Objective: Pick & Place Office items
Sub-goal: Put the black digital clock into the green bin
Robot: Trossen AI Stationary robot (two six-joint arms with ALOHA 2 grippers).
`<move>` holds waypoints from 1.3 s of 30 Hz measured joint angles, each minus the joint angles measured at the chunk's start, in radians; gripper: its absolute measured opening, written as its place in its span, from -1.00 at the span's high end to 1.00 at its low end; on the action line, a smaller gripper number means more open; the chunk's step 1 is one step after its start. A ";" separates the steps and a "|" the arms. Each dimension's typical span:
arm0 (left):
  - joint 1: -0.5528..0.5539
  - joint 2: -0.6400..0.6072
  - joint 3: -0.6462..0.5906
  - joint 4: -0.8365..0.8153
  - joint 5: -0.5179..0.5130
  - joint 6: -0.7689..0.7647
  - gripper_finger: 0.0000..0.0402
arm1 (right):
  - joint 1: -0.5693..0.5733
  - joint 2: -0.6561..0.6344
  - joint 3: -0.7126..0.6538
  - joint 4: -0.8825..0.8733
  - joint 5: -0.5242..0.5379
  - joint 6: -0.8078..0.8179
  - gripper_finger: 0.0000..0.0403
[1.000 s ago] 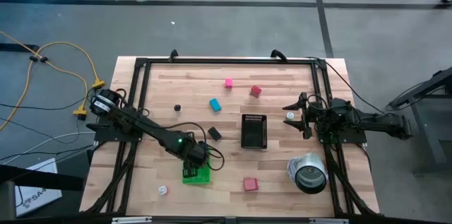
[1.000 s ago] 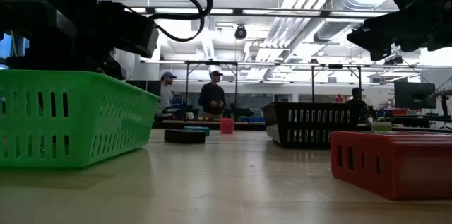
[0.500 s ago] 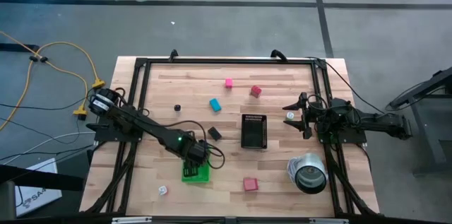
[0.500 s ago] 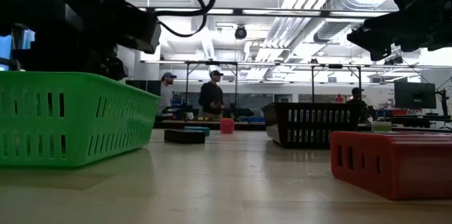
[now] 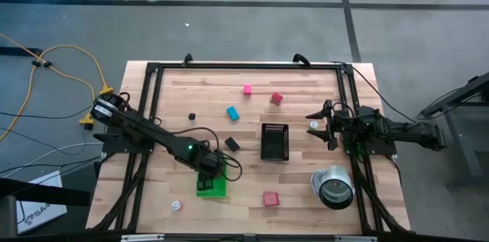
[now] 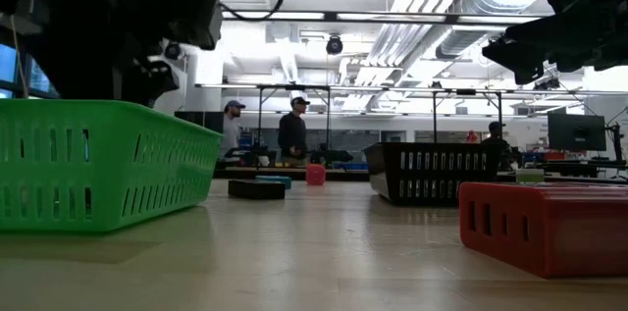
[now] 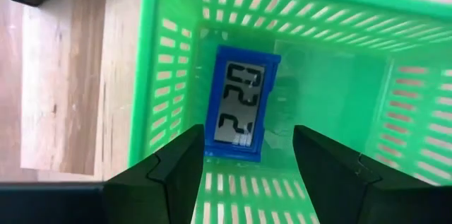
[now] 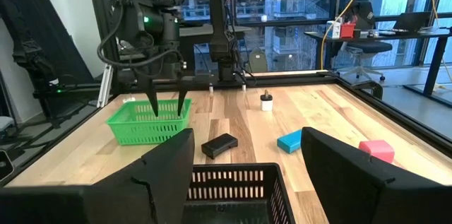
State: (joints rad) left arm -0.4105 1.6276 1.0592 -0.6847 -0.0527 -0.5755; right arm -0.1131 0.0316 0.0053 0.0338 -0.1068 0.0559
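My left gripper (image 7: pixel 247 178) is open and hangs over the bright green tray (image 5: pixel 212 187), fingers pointing down. A dark blue block with a grey display (image 7: pixel 240 104) lies flat on the tray floor, below and between the fingers, apart from them. The right wrist view shows this gripper (image 8: pixel 168 104) above the tray's rim (image 8: pixel 148 121). My right gripper (image 8: pixel 247 181) is open and waits at the table's right side (image 5: pixel 321 124), just past the black tray (image 5: pixel 275 141). Loose on the table are pink (image 5: pixel 247 89), red (image 5: pixel 276 98), light blue (image 5: pixel 232 112), black (image 5: pixel 231 143) and white (image 5: pixel 176 205) pieces.
A shiny silver can (image 5: pixel 334 186) lies near the right front corner. A reddish block (image 5: pixel 270 198) sits by the near edge, and a small black piece (image 5: pixel 192 117) sits left of centre. A black frame (image 5: pixel 244 65) borders the table. People stand in the room behind (image 6: pixel 292 134).
My left arm has risen a little above the green tray and drawn back slightly toward the table's far left. The tray and the other pieces have stayed in place.
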 joint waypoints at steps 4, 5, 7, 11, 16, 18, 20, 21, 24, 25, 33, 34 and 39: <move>-0.001 -0.022 0.000 -0.005 -0.001 0.005 -0.05 | 0.000 0.000 0.000 0.000 0.000 0.000 -0.23; -0.002 -0.028 0.000 -0.004 -0.001 0.015 -0.05 | 0.000 0.000 0.000 0.000 0.000 0.000 -0.23; 0.002 -0.042 0.000 -0.004 -0.001 0.056 -0.05 | 0.000 0.000 0.000 0.000 0.000 0.000 -0.23; 0.018 -0.080 0.000 0.002 -0.001 0.126 -0.05 | 0.000 0.000 0.000 0.000 0.000 0.000 -0.23; 0.037 -0.123 0.000 0.001 -0.001 0.209 -0.05 | 0.000 0.000 0.000 0.000 0.000 0.000 -0.23; 0.046 -0.137 0.000 0.000 0.000 0.280 -0.05 | 0.000 0.000 0.000 0.000 0.000 0.000 -0.23; 0.057 -0.147 0.000 0.000 0.000 0.362 -0.05 | 0.000 0.000 0.000 0.000 0.000 0.000 -0.23; 0.066 -0.152 0.000 0.000 -0.001 0.408 -0.05 | 0.000 0.000 0.000 0.000 0.000 0.000 -0.23; 0.104 -0.161 0.000 0.008 0.001 0.546 -0.05 | 0.000 0.000 0.000 0.000 0.000 0.000 -0.23; 0.121 -0.163 0.000 0.011 0.008 0.584 -0.05 | 0.000 0.000 0.000 0.000 0.000 0.000 -0.23; 0.332 -0.168 0.000 0.055 0.232 0.824 -0.05 | 0.000 0.000 0.000 0.000 0.000 0.000 -0.23; 0.356 -0.168 0.000 0.059 0.238 0.866 -0.05 | 0.000 0.000 0.000 0.000 0.000 0.000 -0.23; 0.437 -0.157 0.000 0.105 0.233 1.035 -0.05 | 0.000 0.000 0.000 0.000 0.000 0.000 -0.23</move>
State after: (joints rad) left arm 0.0262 1.4701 1.0592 -0.5800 0.1799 0.4595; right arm -0.1131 0.0319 0.0055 0.0338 -0.1067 0.0559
